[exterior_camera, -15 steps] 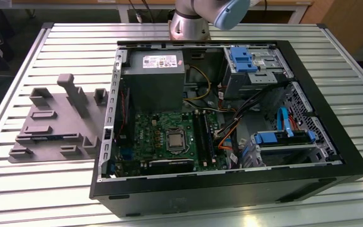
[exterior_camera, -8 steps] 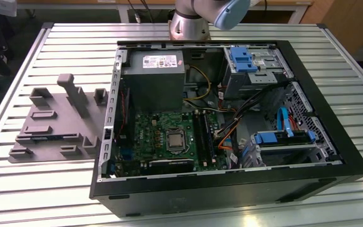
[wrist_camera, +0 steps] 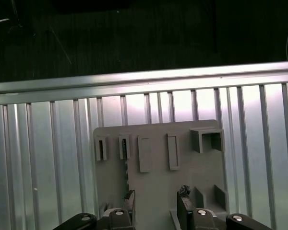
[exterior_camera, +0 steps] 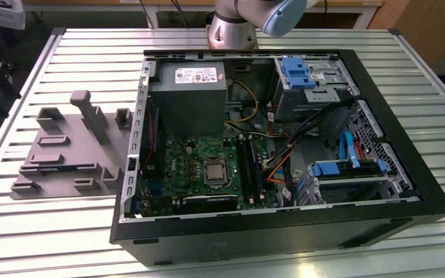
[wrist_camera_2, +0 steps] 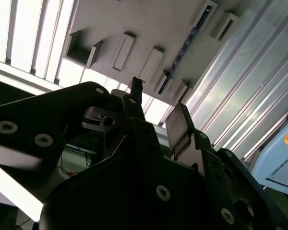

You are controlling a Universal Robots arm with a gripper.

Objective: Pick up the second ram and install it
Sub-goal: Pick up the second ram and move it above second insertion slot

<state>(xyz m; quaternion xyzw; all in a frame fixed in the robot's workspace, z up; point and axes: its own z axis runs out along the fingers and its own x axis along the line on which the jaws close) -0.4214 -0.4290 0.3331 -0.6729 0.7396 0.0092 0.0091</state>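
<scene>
Exterior view, 9 o'clock: grey fixture [exterior_camera: 60, 142] on slatted tabletop [exterior_camera: 53, 231]; second ram [exterior_camera: 62, 168] on edge in a slot toward the fixture's 6 o'clock side. Centre to 3 o'clock: open computer case [exterior_camera: 284, 231]. First wrist view: end effector [wrist_camera: 156, 199] above fixture, fingers apart, gripping nothing.

The second ram [exterior_camera: 62, 168], a thin, long blue-green stick, stands on its long edge in a narrow slot of the grey holder [exterior_camera: 74, 147], toward the holder's near edge in the exterior view.
</scene>
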